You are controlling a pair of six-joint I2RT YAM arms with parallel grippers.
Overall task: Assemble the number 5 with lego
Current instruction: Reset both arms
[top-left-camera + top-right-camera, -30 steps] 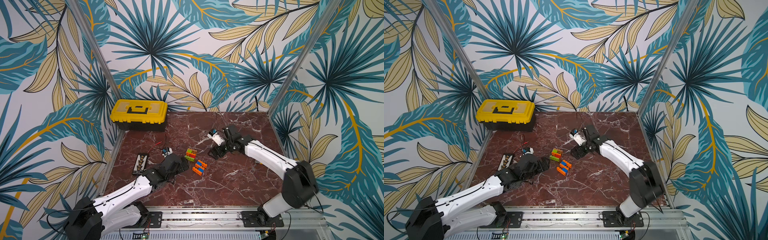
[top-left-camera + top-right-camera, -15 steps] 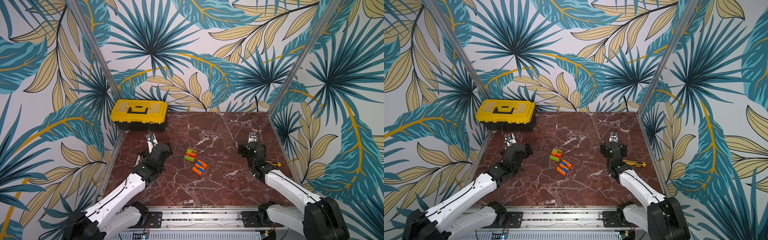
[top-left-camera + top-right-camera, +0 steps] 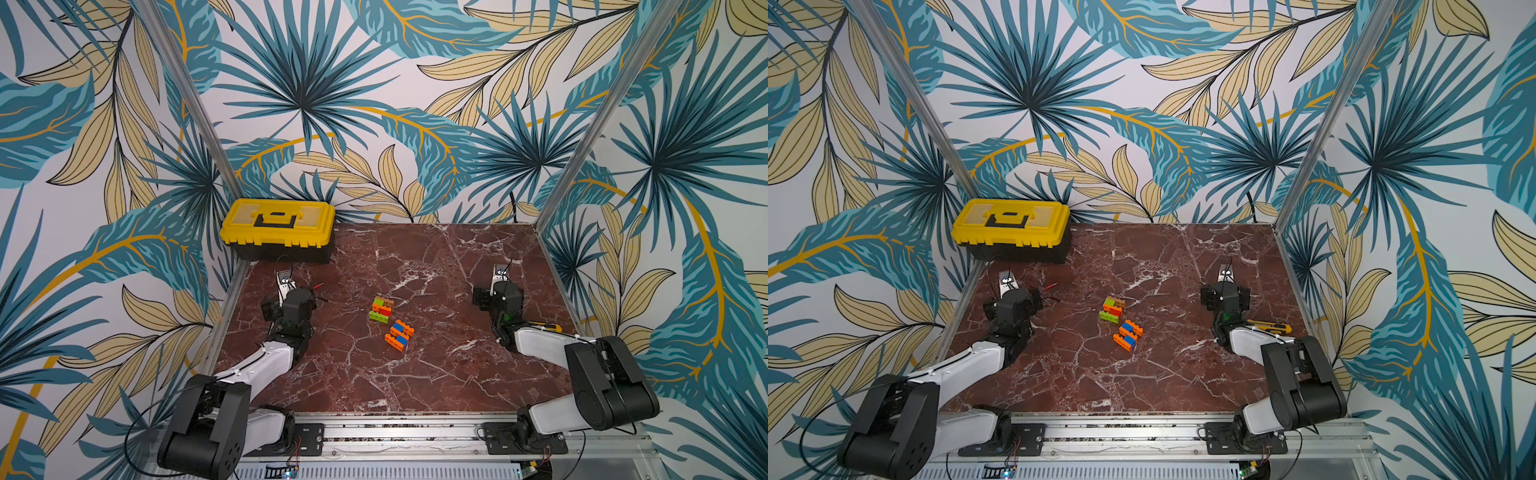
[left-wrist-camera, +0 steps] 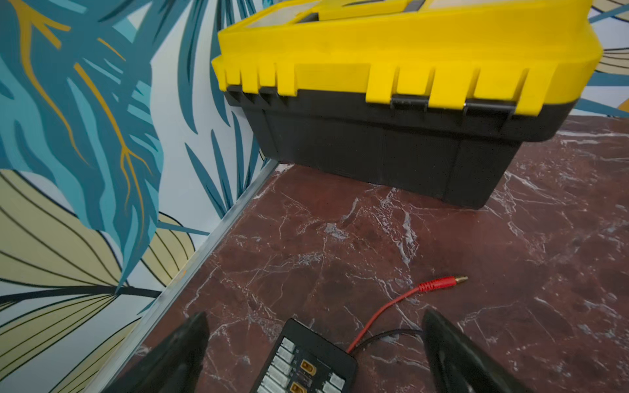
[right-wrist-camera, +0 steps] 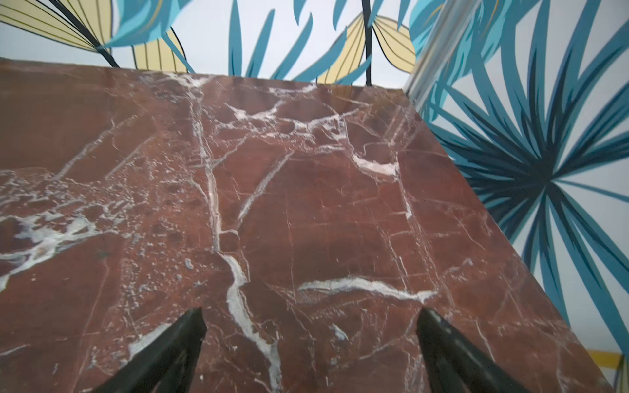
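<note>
Left gripper (image 4: 315, 314) and right gripper (image 5: 311, 311) are both seen with jaws spread wide and nothing held. A second ago both were gathered near the lego at the middle of the counter (image 3: 436, 374). Since then the left has been drawn back to the left edge and the right to the right edge. The bricks are thus left untouched, and the work is judged to be either finished or paused.

Two clusters are counted near the counter's middle, a green/orange/red/tan cluster (image 3: 382, 309) and an orange/blue cluster (image 3: 400, 334). They lie just beside each other, and whether they are joined cannot be told.

One yellow toolbox (image 3: 278, 230) is counted at the far left corner and one utility knife (image 3: 1268, 327) by the right edge. One black connector board (image 4: 306, 364) with one red lead (image 4: 439, 284) is seen under the left gripper.
</note>
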